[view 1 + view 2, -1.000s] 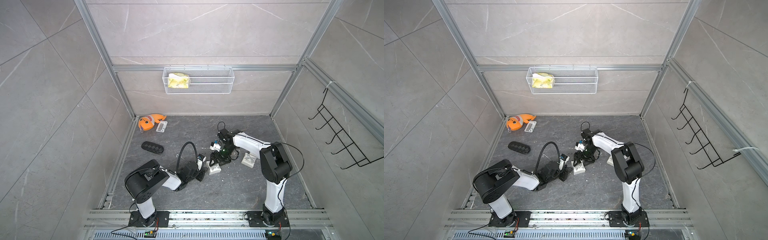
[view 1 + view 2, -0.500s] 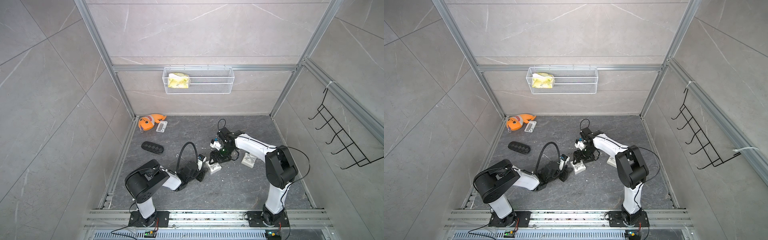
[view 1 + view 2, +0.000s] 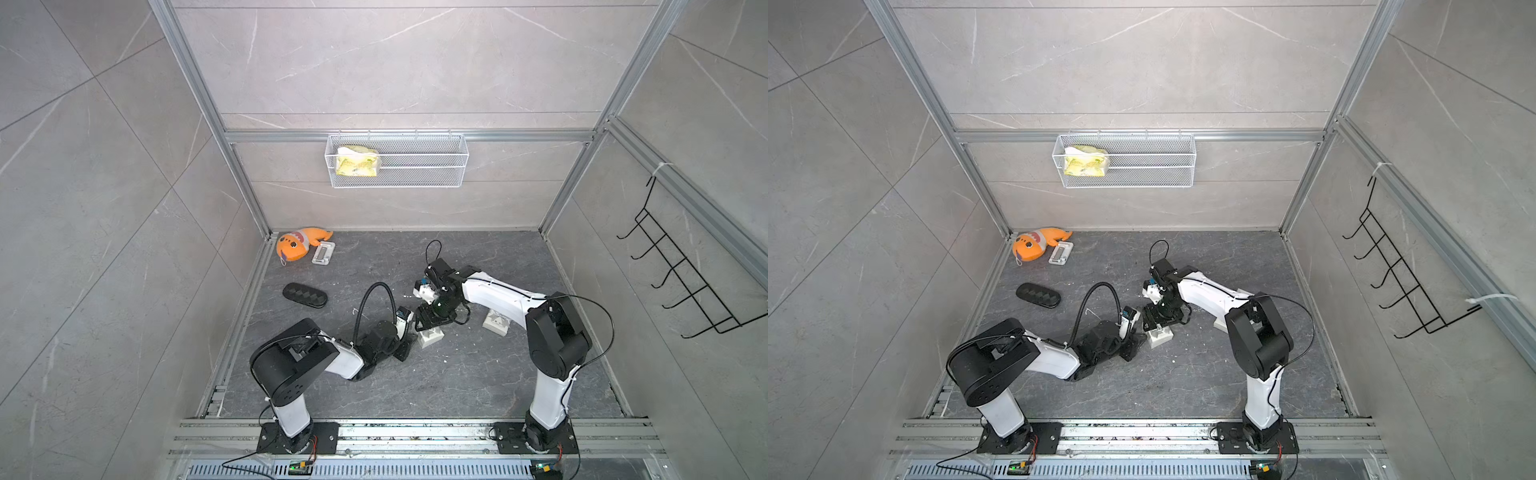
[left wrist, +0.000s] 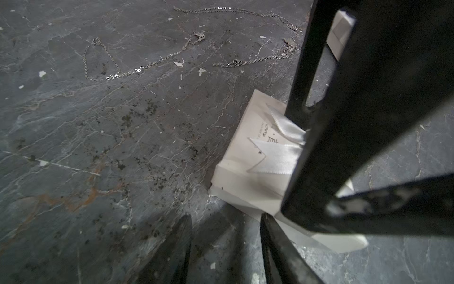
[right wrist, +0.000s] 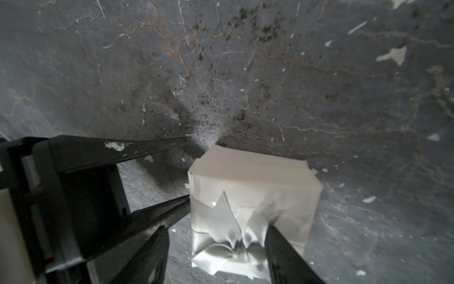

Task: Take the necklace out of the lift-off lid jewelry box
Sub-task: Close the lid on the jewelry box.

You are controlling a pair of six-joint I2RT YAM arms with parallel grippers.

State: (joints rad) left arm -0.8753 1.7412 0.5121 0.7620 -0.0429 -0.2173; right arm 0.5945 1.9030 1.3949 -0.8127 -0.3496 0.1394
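you had the jewelry box (image 3: 430, 338) on the dark floor (image 3: 457, 382) in the middle of the cell, right between your two claws. its lid, with the white ribbon bow (image 5: 226, 221), was on, so the inside was hidden.

your right gripper (image 5: 216, 227) hung over the box from above with its jaws apart. one finger (image 5: 282, 248) was over the lid beside the bow and the other stood clear of the box wall. it clamped nothing.

your left gripper (image 4: 224, 218) lay low beside the box, jaws parted with only bare floor between them. one fingertip (image 5: 181, 200) was at a corner of the box; i could not tell whether it touched.

thin necklace chains (image 4: 137, 71) lay loose on the floor outside the box, beyond it as seen from the left claw.

another white box (image 3: 496, 322) sat beside the right forearm. in the far left corner an orange plush fish (image 3: 295, 245) lay against a small pale holder (image 3: 323, 253), with a black oval tray (image 3: 304, 295) nearer you. a wire basket (image 3: 436, 166) on the back wall held a yellow packet (image 3: 357, 163).
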